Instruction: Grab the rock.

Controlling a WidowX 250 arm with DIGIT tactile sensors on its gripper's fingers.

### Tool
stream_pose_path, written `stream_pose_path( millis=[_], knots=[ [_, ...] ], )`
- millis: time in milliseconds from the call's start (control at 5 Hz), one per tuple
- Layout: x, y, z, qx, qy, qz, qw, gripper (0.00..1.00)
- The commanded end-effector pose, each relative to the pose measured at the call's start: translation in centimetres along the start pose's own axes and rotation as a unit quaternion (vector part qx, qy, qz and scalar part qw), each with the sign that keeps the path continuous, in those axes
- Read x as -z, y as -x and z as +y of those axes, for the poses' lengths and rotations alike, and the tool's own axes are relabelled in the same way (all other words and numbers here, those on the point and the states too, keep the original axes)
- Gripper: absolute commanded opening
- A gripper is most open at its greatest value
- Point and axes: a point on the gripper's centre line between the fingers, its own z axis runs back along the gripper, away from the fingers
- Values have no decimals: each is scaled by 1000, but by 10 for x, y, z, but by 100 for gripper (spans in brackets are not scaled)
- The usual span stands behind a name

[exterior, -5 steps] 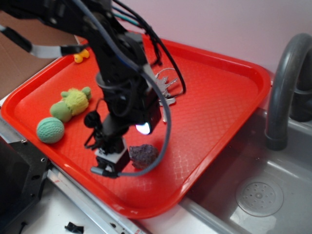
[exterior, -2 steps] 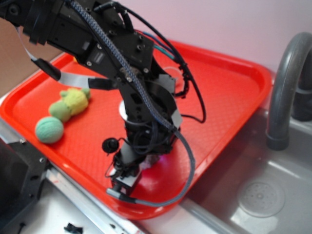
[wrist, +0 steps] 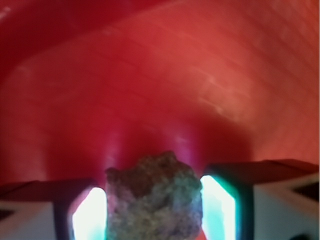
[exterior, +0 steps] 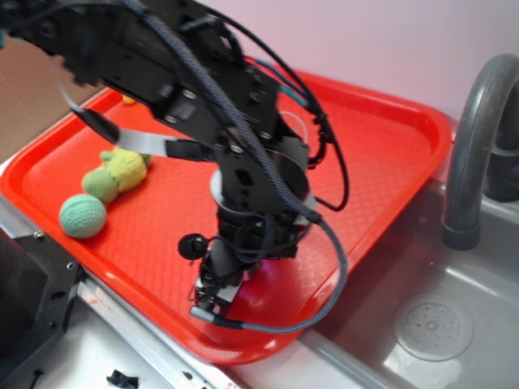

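In the wrist view the gripper (wrist: 152, 210) sits astride the rock (wrist: 154, 197), a lumpy, pitted brown-grey stone filling the gap between the two glowing fingers (wrist: 89, 217); both inner pads appear to touch its flanks, though the glare makes firm contact hard to confirm. Beneath and ahead of the pincer spreads the red tray (wrist: 150, 75), smooth plastic with a fine cross-hatched texture. From the exterior the gripper (exterior: 217, 296) points down near the tray's (exterior: 389, 138) front rim, hiding the rock. Well off to one side lie a round teal knitted ball (exterior: 82, 215) and a fuzzy yellow-green plush toy (exterior: 117, 173).
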Motion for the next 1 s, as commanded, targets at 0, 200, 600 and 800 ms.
stream_pose_path(
  millis=[0, 200, 600, 800],
  knots=[
    [-44, 54, 35, -192, 97, -69, 974, 0],
    [-71, 91, 47, -314, 107, -107, 937, 0],
    [-111, 167, 59, -537, 132, -150, 820, 0],
    [-110, 172, 61, -583, 118, -123, 794, 0]
  ],
)
